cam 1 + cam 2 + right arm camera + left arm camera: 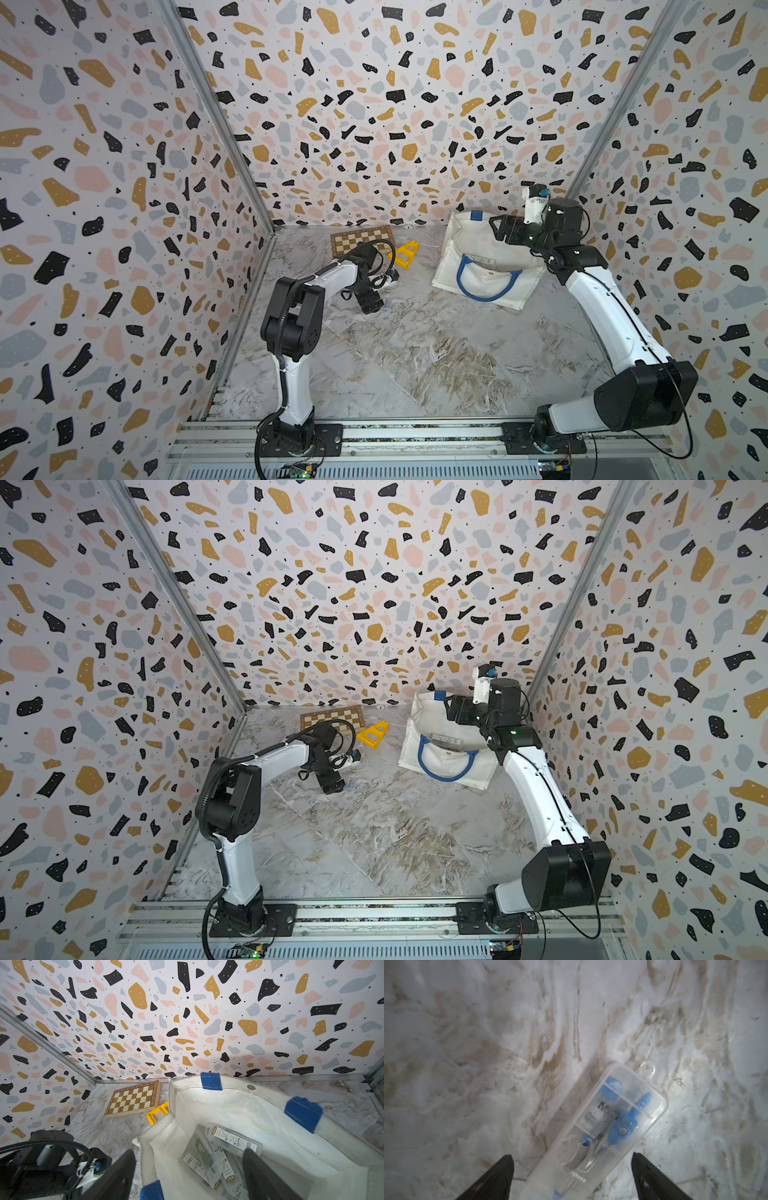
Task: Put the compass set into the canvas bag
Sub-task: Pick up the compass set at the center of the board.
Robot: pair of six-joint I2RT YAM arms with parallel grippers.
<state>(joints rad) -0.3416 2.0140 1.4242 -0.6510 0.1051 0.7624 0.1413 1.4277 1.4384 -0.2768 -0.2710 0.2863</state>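
Closest to the lens in both top views, the aluminium rail (415, 434) runs along the near edge of the marble-patterned tabletop (415, 357) and carries both white-and-black arms. The left gripper (371, 304) reaches down to the tabletop a little left of centre. A sliver of the compass set (387, 306), a clear plastic case, shows just beside it. Along the far edge lie a brown-and-cream wooden chessboard (360, 240) and, just beside it, a yellow plastic frame (405, 254). Near the far right corner lies the large white canvas bag (498, 293) with blue looped handles, its mouth gaping. The right gripper (500, 232) hovers above that mouth. In the left wrist view the left gripper (572, 1156) holds its black fingers (500, 1172) wide apart, one on each side of the near end of the compass set (608, 1118). The case lies flat and slantwise on the tabletop with a blue compass inside; whether either finger touches it cannot be told. In the right wrist view the right gripper (189, 1152) also has its fingers spread wide, straddling the bag's rim (143, 1147). Several clear labelled cases (232, 1140) lie inside the bag.
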